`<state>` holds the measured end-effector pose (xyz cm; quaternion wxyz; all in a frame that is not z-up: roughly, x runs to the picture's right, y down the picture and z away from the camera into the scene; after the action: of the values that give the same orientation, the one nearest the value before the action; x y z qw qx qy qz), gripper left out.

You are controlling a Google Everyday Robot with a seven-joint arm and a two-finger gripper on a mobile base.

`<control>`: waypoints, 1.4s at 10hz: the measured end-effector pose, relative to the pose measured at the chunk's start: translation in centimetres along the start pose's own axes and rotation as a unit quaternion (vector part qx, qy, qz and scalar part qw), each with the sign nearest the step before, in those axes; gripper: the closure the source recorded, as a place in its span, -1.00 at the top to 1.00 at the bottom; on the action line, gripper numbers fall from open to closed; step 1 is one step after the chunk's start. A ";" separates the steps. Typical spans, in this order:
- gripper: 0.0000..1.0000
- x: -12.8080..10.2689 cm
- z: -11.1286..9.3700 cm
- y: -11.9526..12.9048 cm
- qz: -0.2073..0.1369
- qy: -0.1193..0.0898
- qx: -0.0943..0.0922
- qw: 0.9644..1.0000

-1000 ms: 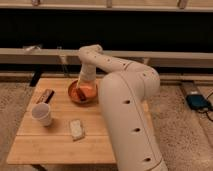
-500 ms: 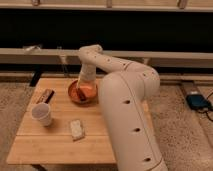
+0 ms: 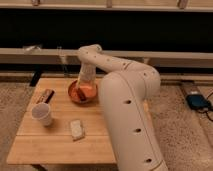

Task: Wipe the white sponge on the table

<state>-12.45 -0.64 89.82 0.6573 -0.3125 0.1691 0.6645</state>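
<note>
The white sponge lies flat on the light wooden table, in front of the middle. My white arm reaches over from the right and bends down at the back of the table. My gripper hangs low over an orange bowl, well behind the sponge and apart from it.
A white paper cup stands at the table's left. A dark brown bar lies behind the cup near the left edge. A blue object lies on the floor at the right. A dark wall with a ledge runs behind the table.
</note>
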 end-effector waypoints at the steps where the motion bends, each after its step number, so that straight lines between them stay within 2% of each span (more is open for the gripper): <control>1: 0.42 1.0 -0.2 0.7 -0.013 -0.002 0.005 1.000; 3: 0.42 4.6 -0.4 2.5 -0.042 -0.003 0.018 0.999; 5: 0.42 7.5 -0.1 3.0 -0.057 0.000 0.033 0.998; 6: 0.42 9.8 0.6 3.3 -0.069 0.006 0.046 0.997; 9: 0.42 13.0 1.5 3.4 -0.089 0.017 0.066 0.994; 12: 0.42 16.6 2.7 4.8 -0.115 0.035 0.071 0.990; 14: 0.42 18.0 3.3 4.7 -0.121 0.045 0.071 0.989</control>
<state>-16.66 14.90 79.97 0.7453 -0.3127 0.2062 0.5515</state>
